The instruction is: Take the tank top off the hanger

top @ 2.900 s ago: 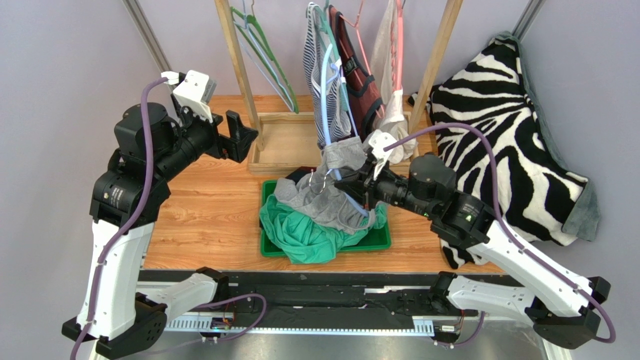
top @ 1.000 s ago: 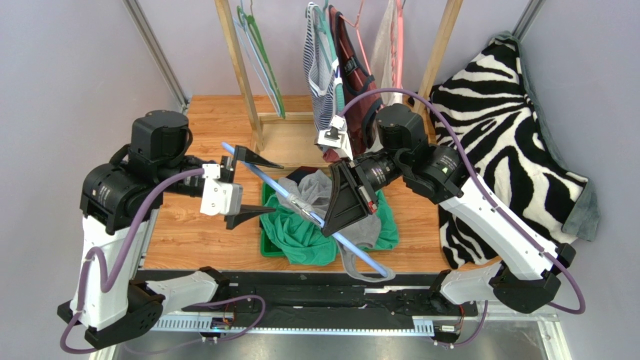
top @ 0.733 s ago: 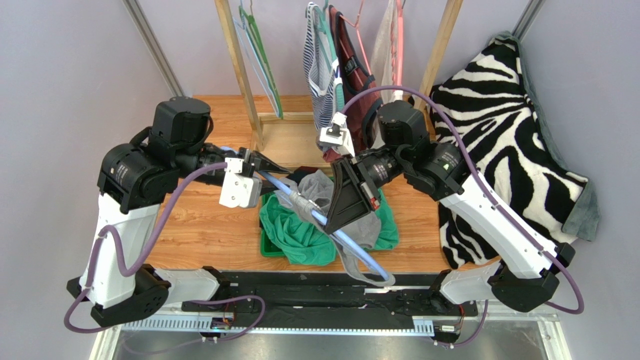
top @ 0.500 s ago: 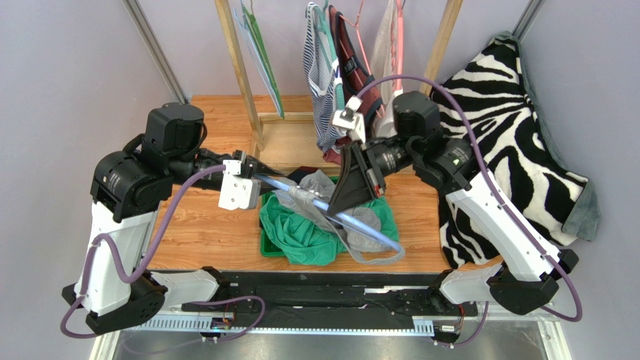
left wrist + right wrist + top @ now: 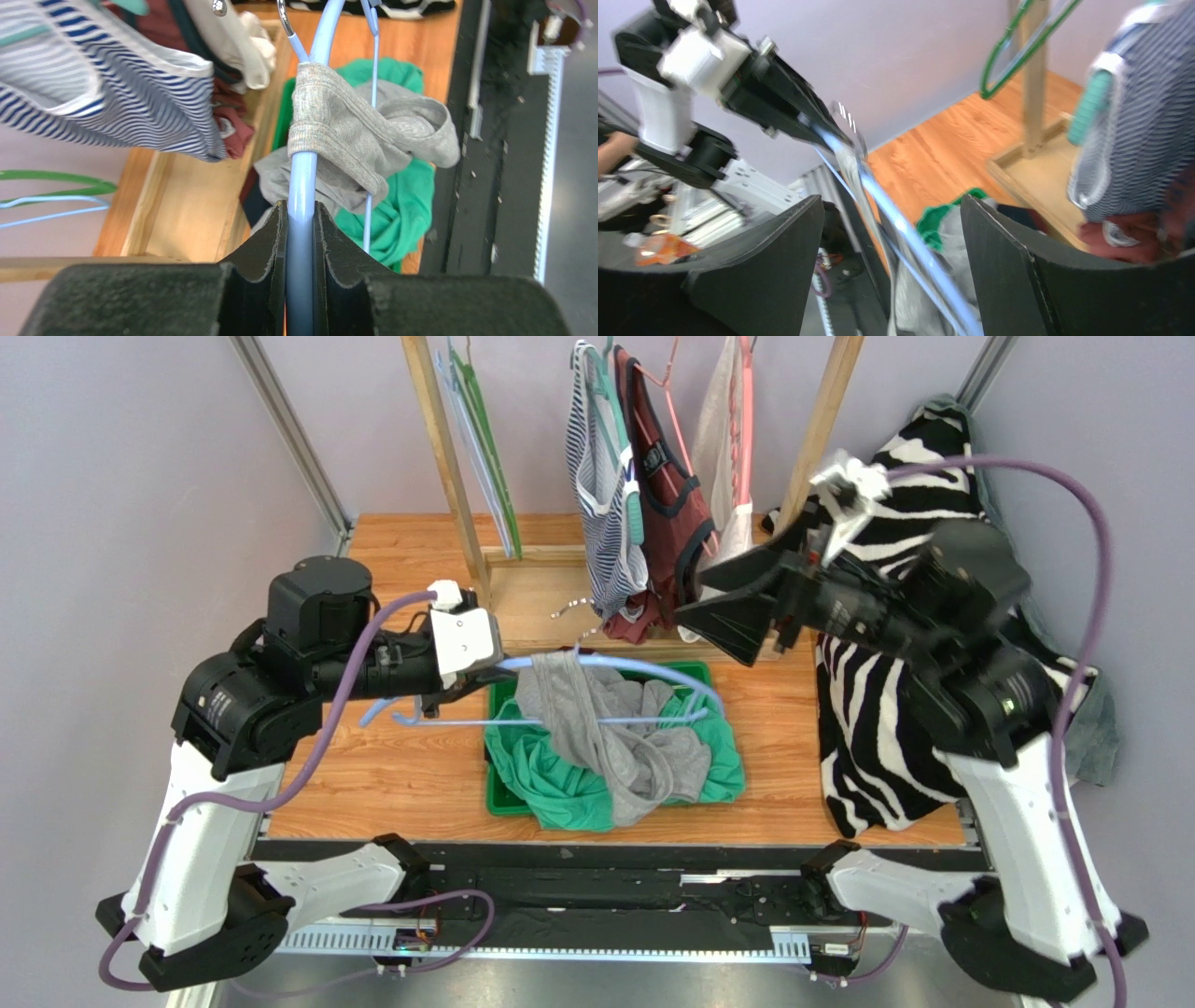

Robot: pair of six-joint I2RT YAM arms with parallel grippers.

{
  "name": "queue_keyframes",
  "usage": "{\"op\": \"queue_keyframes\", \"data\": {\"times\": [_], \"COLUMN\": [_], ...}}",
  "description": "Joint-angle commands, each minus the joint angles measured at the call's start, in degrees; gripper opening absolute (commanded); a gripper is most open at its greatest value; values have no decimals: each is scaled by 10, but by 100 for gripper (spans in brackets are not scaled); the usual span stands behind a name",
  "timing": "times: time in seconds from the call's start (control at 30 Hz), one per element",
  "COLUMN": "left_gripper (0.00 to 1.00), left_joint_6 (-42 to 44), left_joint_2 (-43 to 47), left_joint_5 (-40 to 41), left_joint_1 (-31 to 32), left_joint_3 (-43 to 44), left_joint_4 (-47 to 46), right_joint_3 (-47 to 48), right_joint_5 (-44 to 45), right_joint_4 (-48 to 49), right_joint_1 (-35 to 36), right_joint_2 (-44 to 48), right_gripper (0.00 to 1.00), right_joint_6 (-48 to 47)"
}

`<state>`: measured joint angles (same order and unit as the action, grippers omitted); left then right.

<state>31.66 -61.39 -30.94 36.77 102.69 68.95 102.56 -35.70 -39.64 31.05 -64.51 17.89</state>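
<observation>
A grey tank top (image 5: 589, 728) hangs by one strap over a light blue hanger (image 5: 624, 662), and its body trails down into the green bin (image 5: 718, 781). My left gripper (image 5: 484, 672) is shut on the hanger's left end. In the left wrist view the blue hanger (image 5: 302, 210) runs out from between the closed jaws, with the grey tank top (image 5: 344, 133) looped round it. My right gripper (image 5: 730, 609) is raised to the right of the hanger, open and holding nothing. The right wrist view shows the blurred hanger (image 5: 913, 245) between the wide jaws.
A green garment (image 5: 547, 777) fills the bin under the tank top. A wooden rack at the back carries green hangers (image 5: 477, 434), a striped top (image 5: 596, 462), a maroon top (image 5: 662, 476) and a white garment (image 5: 730, 462). A zebra blanket (image 5: 912, 574) lies at the right.
My left gripper closed on the hanger's end. My right gripper opened, let go of the hanger and rose up to the right. The hanger swung to near level over the bin.
</observation>
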Motion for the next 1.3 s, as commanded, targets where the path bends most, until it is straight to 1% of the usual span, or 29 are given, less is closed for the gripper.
{"op": "queue_keyframes", "data": {"times": [0.0,0.1,0.17,0.3,0.33,0.37,0.4,0.5,0.6,0.73,0.87,0.97,1.07,1.1,1.13,1.17,1.2,1.23,1.27], "left_gripper": [0,0,0,0,0,0,0,0,0,0,0,0,0,0,0,0,0,15,37], "left_joint_6": [-97,-92,-76,-21,1,9,16,35,34,33,38,38,35,31,29,26,19,10,1], "left_joint_2": [2,-21,-35,-50,-51,-49,-49,-50,-53,-55,-55,-57,-58,-59,-61,-62,-63,-64,-63], "left_joint_5": [69,54,5,-96,-125,-135,-141,-143,-137,-140,-140,-140,-134,-133,-131,-129,-121,-111,-102], "left_joint_1": [2,2,2,2,2,2,1,2,1,1,1,2,2,2,2,2,2,1,2], "left_joint_3": [29,62,78,97,98,101,102,111,124,133,133,134,135,138,138,138,137,132,131], "left_joint_4": [-118,-118,-105,-51,-31,-23,-16,1,6,7,11,11,4,0,-1,-5,-15,-24,-34], "right_joint_3": [-130,-204,-217,-198,-174,-164,-152,-124,-119,-139,-174,-183,-188,-189,-188,-188,-188,-193,-195], "right_joint_5": [88,54,47,27,27,27,20,-25,-65,-124,-151,-175,-183,-190,-191,-190,-181,-172,-161], "right_joint_4": [61,90,95,62,42,33,25,-3,-30,-55,-49,-38,-32,-31,-28,-27,-24,-12,-5], "right_joint_1": [2,2,2,2,2,2,2,2,2,2,2,2,2,2,2,2,2,2,2], "right_joint_2": [96,151,167,154,149,143,135,123,102,84,85,83,79,75,72,72,75,79,85], "right_gripper": [79,84,85,86,86,86,86,86,83,78,76,73,63,50,40,19,10,2,0], "right_joint_6": [-49,-77,-88,-148,-174,-176,-197,-215,-219,-222,-218,-210,-203,-202,-199,-198,-196,-190,-188]}}
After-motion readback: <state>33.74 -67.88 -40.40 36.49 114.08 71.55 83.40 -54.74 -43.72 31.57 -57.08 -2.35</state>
